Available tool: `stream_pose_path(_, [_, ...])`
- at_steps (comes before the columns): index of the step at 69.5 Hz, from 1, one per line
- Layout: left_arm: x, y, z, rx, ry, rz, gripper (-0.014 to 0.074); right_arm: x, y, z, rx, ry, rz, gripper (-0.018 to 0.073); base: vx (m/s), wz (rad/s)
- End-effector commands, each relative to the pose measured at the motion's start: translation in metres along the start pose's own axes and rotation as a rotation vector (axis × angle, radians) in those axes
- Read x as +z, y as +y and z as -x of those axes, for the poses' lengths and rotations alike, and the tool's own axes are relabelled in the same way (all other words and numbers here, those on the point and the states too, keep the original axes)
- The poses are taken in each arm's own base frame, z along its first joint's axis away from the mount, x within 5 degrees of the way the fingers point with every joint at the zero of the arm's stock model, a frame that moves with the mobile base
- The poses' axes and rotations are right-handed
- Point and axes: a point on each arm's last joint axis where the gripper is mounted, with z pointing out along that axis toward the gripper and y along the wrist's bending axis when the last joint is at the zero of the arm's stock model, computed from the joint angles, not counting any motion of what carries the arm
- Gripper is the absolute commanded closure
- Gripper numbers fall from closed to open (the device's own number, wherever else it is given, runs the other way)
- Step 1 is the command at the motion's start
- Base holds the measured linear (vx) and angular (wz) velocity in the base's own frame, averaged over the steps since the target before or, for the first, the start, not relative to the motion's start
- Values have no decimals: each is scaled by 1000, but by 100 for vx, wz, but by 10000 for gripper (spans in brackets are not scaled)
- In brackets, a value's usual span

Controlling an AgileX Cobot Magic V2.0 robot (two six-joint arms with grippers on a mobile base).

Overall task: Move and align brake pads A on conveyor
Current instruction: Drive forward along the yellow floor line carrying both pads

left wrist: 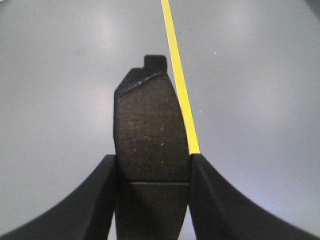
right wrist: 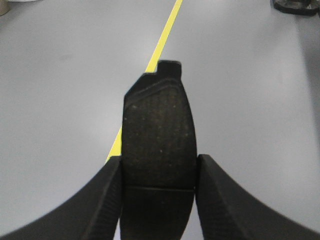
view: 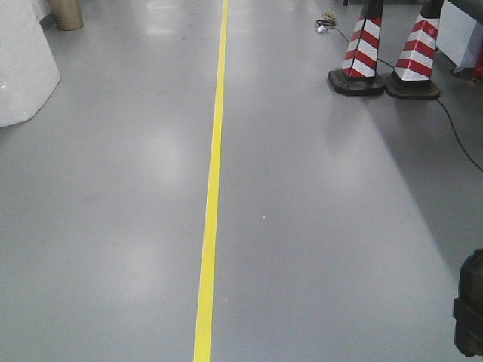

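We saw a glossy grey floor point(view: 106, 226) with a yellow line point(view: 210, 204) running down its middle. Toward its far right corner stood two red-and-white striped posts point(view: 361, 49) side by side, with a black cable point(view: 455, 130) trailing past them. A bulky white object point(view: 19, 64) sat at the left edge.

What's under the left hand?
Grey floor and a yellow line lie below the left hand. The closed fingers hide the floor directly behind them.

Industrial hall: glossy grey floor point(view: 339, 226), yellow lane line point(view: 211, 211), red-white striped posts point(view: 362, 49).
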Motion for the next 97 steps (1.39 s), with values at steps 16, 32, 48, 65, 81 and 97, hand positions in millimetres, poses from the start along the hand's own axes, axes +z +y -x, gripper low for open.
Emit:
stream_pose_path(16, [-5,0,15,0,-100,-7,602,-5,-1,17,-8,-118,-10,566,71,-1])
stream_pose_path(32, [-5,0,15,0,-100,-7,602,-5,-1,17,-8,-117,-10,566,72,1])
stream_pose_path(48, [-5,0,15,0,-100,-7,602,-5,-1,17,-8,-117,-10,566,74,0])
stream_pose_path(65, [-5,0,15,0,-100,-7,602,-5,-1,18,-8,-119,-10,566,76,-4])
stream_pose_path(81, [-5,0,15,0,-100,-7,602,-5,-1,17,-8,-118,-10,566,77,-4])
stream_pose_path(97, [-5,0,15,0,-100,-7,602,-5,-1,17,-8,-118,-10,566,75,-1])
